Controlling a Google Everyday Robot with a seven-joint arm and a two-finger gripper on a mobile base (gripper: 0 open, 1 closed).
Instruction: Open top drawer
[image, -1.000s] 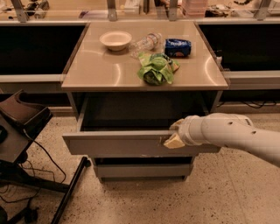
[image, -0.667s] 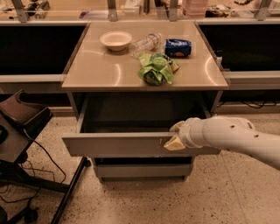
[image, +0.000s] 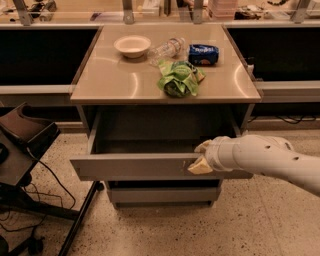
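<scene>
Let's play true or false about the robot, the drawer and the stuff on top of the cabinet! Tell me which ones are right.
1. The top drawer is pulled out. True.
2. The gripper is up beside the bowl. False: it is at the drawer's front edge, right of centre.
3. A white bowl sits on the cabinet top. True.
4. The plastic bottle stands upright. False: it lies on its side.
5. The green bag is inside the drawer. False: it lies on the cabinet top.
6. A blue packet lies to the right of the bottle. True.
</scene>
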